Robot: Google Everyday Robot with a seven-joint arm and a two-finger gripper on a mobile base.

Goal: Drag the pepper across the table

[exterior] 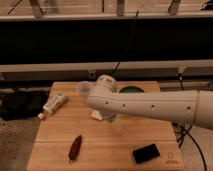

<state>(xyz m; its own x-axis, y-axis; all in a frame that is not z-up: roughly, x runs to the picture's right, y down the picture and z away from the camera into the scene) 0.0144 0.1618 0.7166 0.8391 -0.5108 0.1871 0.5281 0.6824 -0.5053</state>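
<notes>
The pepper is a slim dark red-brown chili shape lying on the front left of the light-brown wooden table, its tip pointing toward the front edge. My white arm reaches in from the right over the middle of the table. The gripper hangs pale and blurred below the arm's end, above the table's centre. It is to the right of the pepper and farther back, well apart from it.
A flat black phone lies at the front right. A white tube lies at the left edge. A small cup and a dark green bowl stand at the back. A white object lies partly hidden under the arm.
</notes>
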